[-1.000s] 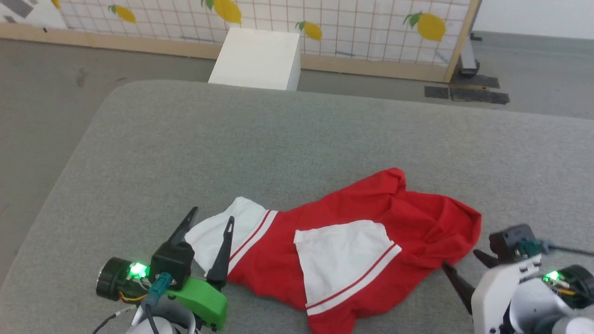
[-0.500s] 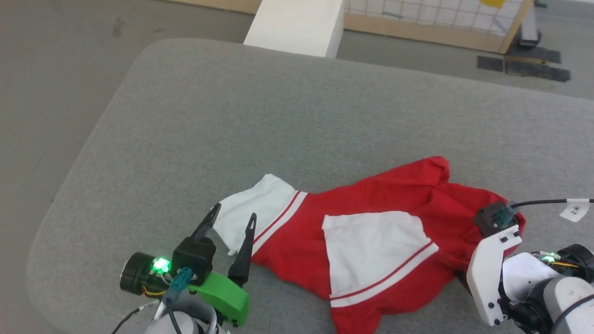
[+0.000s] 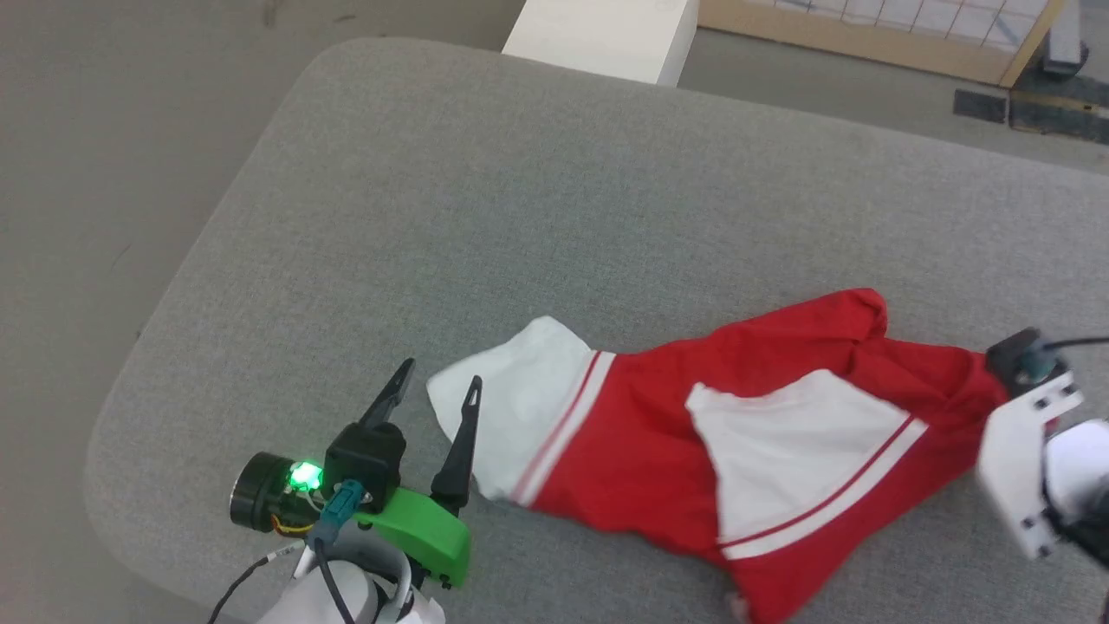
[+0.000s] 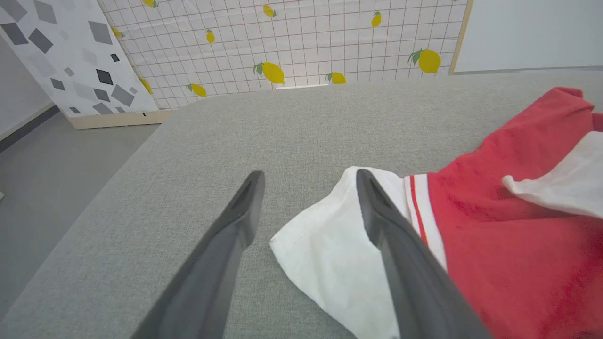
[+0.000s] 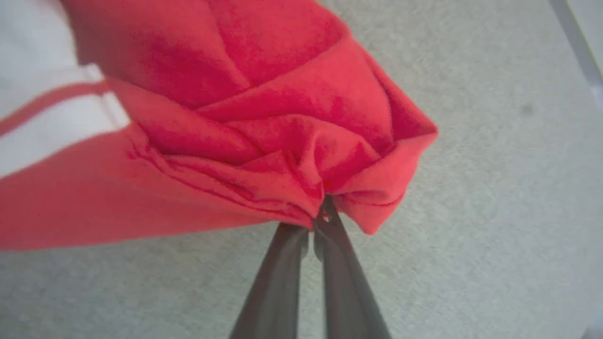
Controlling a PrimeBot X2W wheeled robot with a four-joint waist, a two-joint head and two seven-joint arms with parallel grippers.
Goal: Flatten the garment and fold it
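The garment [image 3: 658,433], a red jersey with white sleeves and striped trim, lies crumpled across the grey table's near half; its lettering is hidden. My left gripper [image 3: 437,377] stands open at the garment's left end. In the left wrist view its right finger [image 4: 377,212] lies over the white sleeve [image 4: 320,245] and its left finger is above bare table. My right gripper [image 5: 322,209] is shut on a bunched fold of red cloth [image 5: 301,179] at the garment's right end. In the head view its white wrist housing [image 3: 1027,451] covers the fingers.
The padded grey table [image 3: 520,217] has a rounded corner at the near left, with floor [image 3: 104,173] beyond it. A white box [image 3: 606,30] stands past the far edge. A lemon-patterned screen [image 4: 282,42] closes off the background.
The head camera has tilted down and left. My right gripper went from open beside the garment's right end to shut on its red cloth, drawing it out to the right. The left gripper stays open.
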